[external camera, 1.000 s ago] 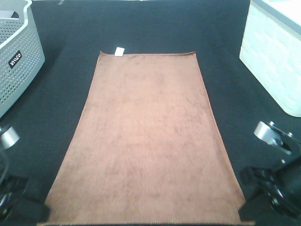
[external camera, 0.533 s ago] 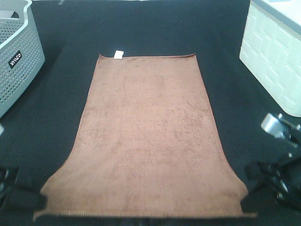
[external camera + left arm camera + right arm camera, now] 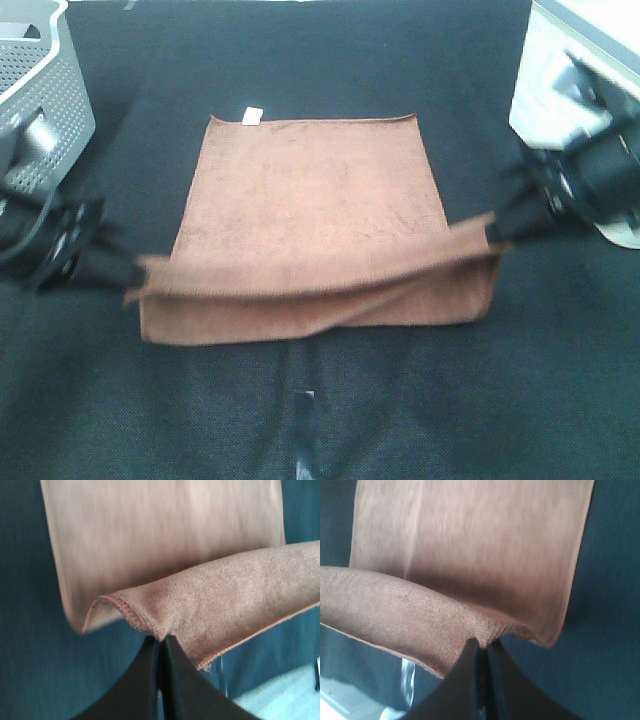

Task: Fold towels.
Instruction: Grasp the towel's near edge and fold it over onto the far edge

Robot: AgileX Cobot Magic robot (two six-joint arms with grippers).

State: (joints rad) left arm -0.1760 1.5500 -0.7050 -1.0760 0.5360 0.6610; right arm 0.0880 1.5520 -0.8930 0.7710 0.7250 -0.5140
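Towel (image 3: 310, 190) mid-fold on the desk (image 3: 300, 60).
Holds the hem farthest from the white tag (image 3: 253, 114) raised off the cloth, left end effector (image 3: 161, 639) and right end effector (image 3: 484, 642) each pinching one corner; lies flat at the tag end.

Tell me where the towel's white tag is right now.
In the exterior high view, the white tag sits at the far edge of the rust-brown towel, near its left corner, toward the grey basket.

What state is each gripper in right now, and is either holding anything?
The left gripper is closed, pinching one near corner of the towel.
The right gripper is closed, pinching the other near corner.
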